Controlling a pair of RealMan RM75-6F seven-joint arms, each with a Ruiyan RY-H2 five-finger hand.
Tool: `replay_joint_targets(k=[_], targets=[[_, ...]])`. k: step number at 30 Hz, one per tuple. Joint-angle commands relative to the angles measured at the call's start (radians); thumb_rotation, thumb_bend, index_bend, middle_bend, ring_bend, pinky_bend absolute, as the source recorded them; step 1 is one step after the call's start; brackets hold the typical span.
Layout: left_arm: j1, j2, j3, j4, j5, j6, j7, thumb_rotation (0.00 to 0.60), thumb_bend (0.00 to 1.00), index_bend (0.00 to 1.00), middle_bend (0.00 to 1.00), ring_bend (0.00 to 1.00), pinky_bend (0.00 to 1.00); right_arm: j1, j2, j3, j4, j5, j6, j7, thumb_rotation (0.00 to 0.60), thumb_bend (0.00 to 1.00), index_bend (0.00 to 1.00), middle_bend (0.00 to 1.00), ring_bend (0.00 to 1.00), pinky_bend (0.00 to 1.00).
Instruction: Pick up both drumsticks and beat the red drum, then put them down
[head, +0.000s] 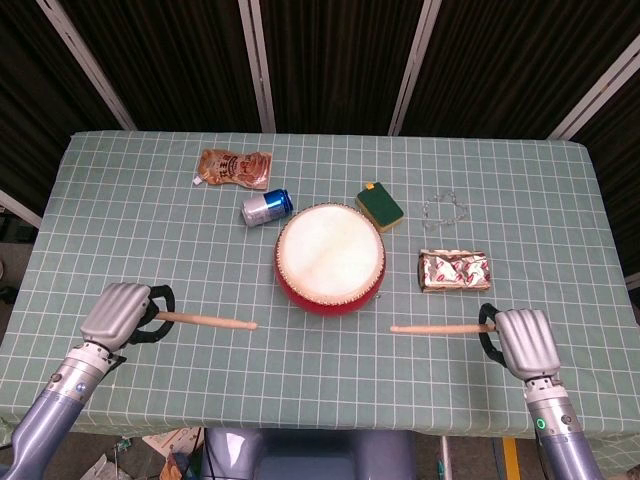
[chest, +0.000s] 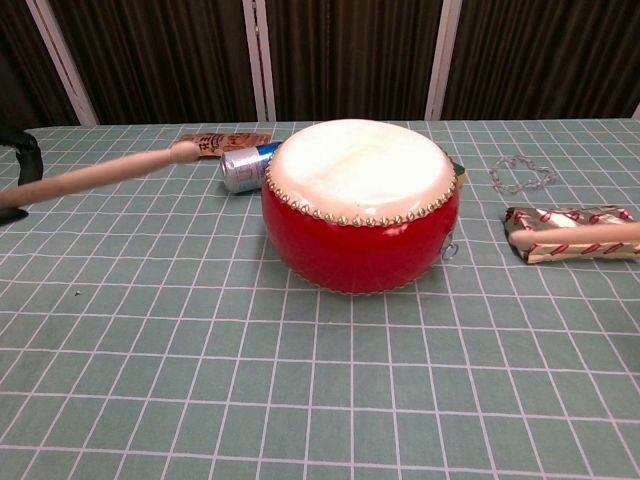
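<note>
The red drum (head: 330, 259) with its pale skin stands mid-table, also in the chest view (chest: 358, 205). My left hand (head: 122, 313) is at the near left of the table and grips a wooden drumstick (head: 207, 321) that points right, short of the drum; this drumstick (chest: 95, 175) crosses the chest view's left side. My right hand (head: 524, 343) is at the near right and grips the other drumstick (head: 437, 328), which points left toward the drum. In the chest view only a blurred piece of that stick (chest: 590, 234) shows at the right edge.
Behind the drum lie a blue can (head: 266, 207), a brown pouch (head: 233, 166), a green sponge (head: 380, 206) and a clear chain (head: 445, 209). A foil snack packet (head: 453, 270) lies right of the drum. The table's near edge (head: 320, 425) runs just below both hands.
</note>
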Motion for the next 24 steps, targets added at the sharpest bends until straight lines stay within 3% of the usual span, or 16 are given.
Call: replay_joint_targets(k=[1, 12, 18, 24], targets=[[0.019, -0.044, 0.022, 0.029, 0.022, -0.002, 0.039, 0.600, 0.54, 0.72, 1.00, 1.00, 1.00, -0.020, -0.007, -0.025, 0.030, -0.015, -0.016, -0.007, 0.600, 0.66, 0.99, 1.00, 1.00, 0.95], [0.005, -0.230, -0.008, 0.152, -0.115, -0.041, 0.180, 0.600, 0.49, 0.69, 1.00, 1.00, 1.00, -0.029, -0.076, -0.009, 0.146, 0.057, -0.104, -0.035, 0.600, 0.66, 0.96, 1.00, 1.00, 0.93], [-0.024, -0.309, -0.032, 0.212, -0.211, -0.076, 0.250, 0.600, 0.43, 0.61, 0.99, 1.00, 1.00, -0.027, -0.105, 0.011, 0.172, 0.104, -0.142, -0.053, 0.600, 0.66, 0.95, 1.00, 1.00, 0.93], [-0.043, -0.353, -0.047, 0.249, -0.261, -0.086, 0.296, 0.600, 0.36, 0.53, 0.95, 0.99, 1.00, -0.022, -0.124, 0.028, 0.182, 0.148, -0.167, -0.096, 0.600, 0.66, 0.85, 0.96, 1.00, 0.90]])
